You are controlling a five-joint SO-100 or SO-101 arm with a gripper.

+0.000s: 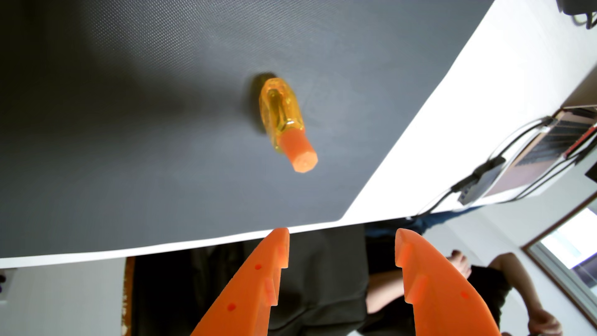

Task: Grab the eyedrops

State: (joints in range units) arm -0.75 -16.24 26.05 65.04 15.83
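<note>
In the wrist view, going from the left, a dark grey mat (129,145) covers most of the white surface (468,106). Near the middle of the mat stands the eyedrops bottle (281,116), clear amber with an orange cap (302,155), seemingly upright with the cap pointing toward the camera, and nothing touching it. Further right, past the mat's edge, cables and a small hub (481,184) lie on the bare white part, and beyond the surface's edge a person in a dark shirt (339,274) sits with a hand (458,261) raised.

The grab has not begun, as far as I can judge. The bottle sits alone on the mat, so the approach, the closing and the lift are all left to do.

The orange claw (342,239) enters from the bottom edge, its two fingers spread wide with a clear gap between the tips. It holds nothing and touches nothing, and it hangs well apart from the bottle, lined up a little to its right in this view.
</note>
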